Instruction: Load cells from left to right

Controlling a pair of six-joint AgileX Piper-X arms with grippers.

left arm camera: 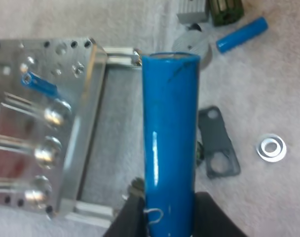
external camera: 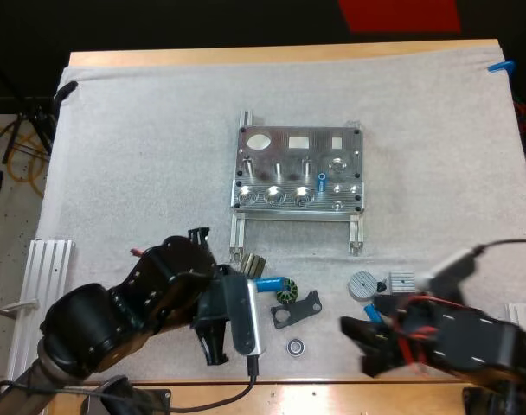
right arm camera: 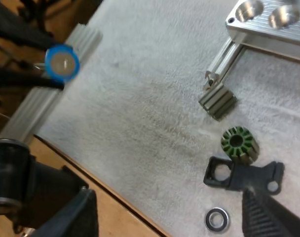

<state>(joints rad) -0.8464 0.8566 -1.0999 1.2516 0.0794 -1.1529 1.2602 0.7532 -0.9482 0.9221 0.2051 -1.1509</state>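
Note:
The metal fixture [external camera: 298, 169] [left arm camera: 36, 133] lies mid-mat with one blue cell [external camera: 322, 181] [left arm camera: 39, 84] in its fourth pocket; three round pockets to its left stand empty. My left gripper [external camera: 244, 285] [left arm camera: 165, 217] is shut on a blue cell [external camera: 267, 284] [left arm camera: 169, 138] [right arm camera: 62, 61], held level just in front of the fixture and pointing right. My right gripper [external camera: 360, 344] [right arm camera: 177, 217] is open over the mat's front right, beside a loose blue cell [external camera: 373, 313] [left arm camera: 241, 34].
A black bracket [external camera: 296, 309] [right arm camera: 239, 175], a green stator [external camera: 286, 290] [right arm camera: 239, 143], a bearing [external camera: 295, 347] [left arm camera: 271, 148], a ribbed block [external camera: 250, 264] [right arm camera: 217, 101], a grey disc [external camera: 362, 284] and another ribbed block [external camera: 401, 281] lie between the arms. An aluminium rail [external camera: 47, 285] lies at the left.

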